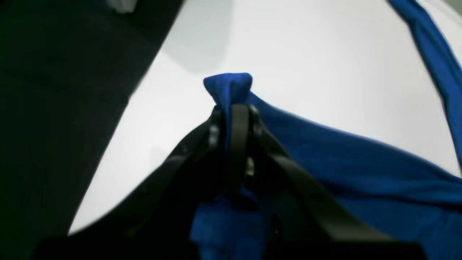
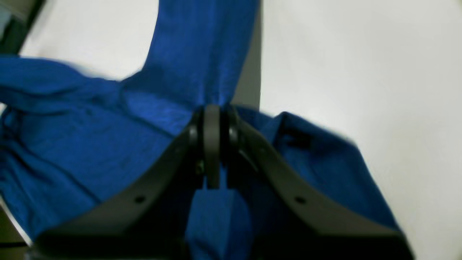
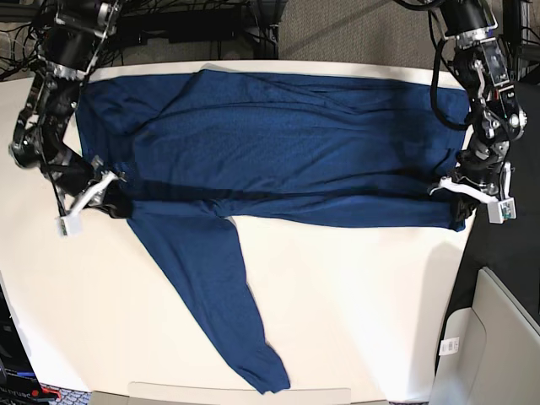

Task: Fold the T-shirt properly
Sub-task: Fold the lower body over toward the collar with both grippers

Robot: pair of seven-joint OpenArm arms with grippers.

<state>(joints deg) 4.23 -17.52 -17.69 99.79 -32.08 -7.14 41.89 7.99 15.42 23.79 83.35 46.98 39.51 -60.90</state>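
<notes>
The dark blue T-shirt [image 3: 278,143] lies spread across the white table [image 3: 354,304], its lower edge folded over along the middle. One long sleeve [image 3: 219,295] trails toward the front edge. My left gripper [image 1: 232,108] is shut on a bunched bit of the T-shirt [image 1: 361,162]; in the base view this left gripper [image 3: 460,196] is at the cloth's right end. At the cloth's left end, my right gripper [image 2: 213,112] is shut on a fold of the T-shirt [image 2: 90,137], where sleeve meets body. The right gripper [image 3: 114,190] is raised over the table.
Black cables [image 3: 194,21] run behind the table's far edge. A pale grey box [image 3: 498,337] stands off the table's right front corner. The table's right edge lies just beside my left gripper, with dark floor [image 1: 54,108] beyond it.
</notes>
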